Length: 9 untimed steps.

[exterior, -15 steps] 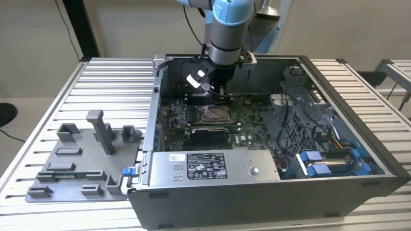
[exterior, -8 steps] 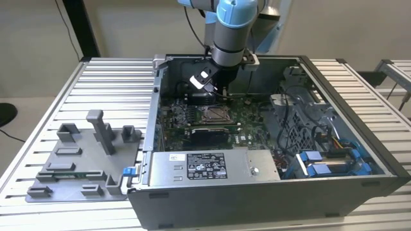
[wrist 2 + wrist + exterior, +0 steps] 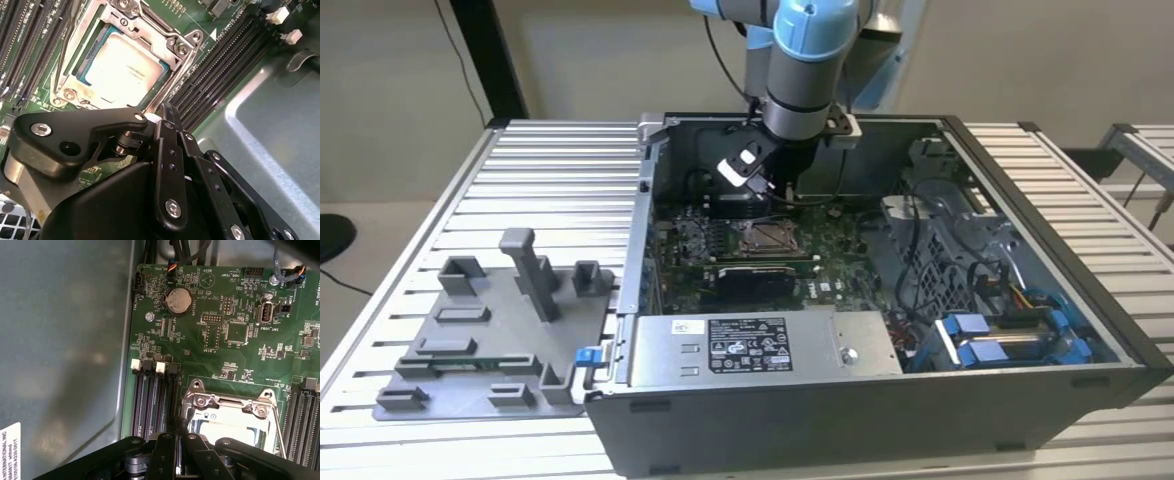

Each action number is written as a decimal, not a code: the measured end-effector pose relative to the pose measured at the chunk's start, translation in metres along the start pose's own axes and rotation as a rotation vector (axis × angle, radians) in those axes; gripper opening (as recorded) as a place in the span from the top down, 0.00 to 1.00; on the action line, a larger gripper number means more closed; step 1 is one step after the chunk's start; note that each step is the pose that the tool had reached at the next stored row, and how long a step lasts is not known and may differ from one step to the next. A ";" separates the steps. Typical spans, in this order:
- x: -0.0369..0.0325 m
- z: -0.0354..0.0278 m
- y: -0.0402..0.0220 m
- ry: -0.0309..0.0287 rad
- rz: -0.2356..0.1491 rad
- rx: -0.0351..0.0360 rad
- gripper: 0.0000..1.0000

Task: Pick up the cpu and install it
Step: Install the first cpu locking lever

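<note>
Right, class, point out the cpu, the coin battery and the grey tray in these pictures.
cpu (image 3: 125,67), second wrist view: middle of its silvery top, lying in the socket.
coin battery (image 3: 178,301), first wrist view: centre of its round face.
grey tray (image 3: 460,390), exterior view: bare flat base near its front edge.

I'm reading the cpu (image 3: 125,65) as silvery-white on top with a teal-green rim. Socket frame (image 3: 176,44) is shiny silver, motherboard (image 3: 200,340) deep green, pincer (image 3: 167,107) matte black. Arm (image 3: 814,40) is light blue and grey, bench (image 3: 547,170) pale ribbed silver.
</note>
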<state>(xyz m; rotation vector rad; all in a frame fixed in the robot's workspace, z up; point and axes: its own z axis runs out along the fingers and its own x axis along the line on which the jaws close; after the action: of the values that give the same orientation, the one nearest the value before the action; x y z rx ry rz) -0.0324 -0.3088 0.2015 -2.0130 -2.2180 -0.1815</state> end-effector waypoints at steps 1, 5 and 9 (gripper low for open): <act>0.0000 0.0002 0.0001 0.0001 0.000 -0.0001 1.00; 0.0010 -0.0024 0.0001 0.0001 0.000 0.0003 1.00; 0.0043 -0.0195 0.0001 0.0004 0.000 -0.0001 1.00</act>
<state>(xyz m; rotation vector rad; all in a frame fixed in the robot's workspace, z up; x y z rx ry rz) -0.0322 -0.3082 0.2215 -2.0128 -2.2179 -0.1820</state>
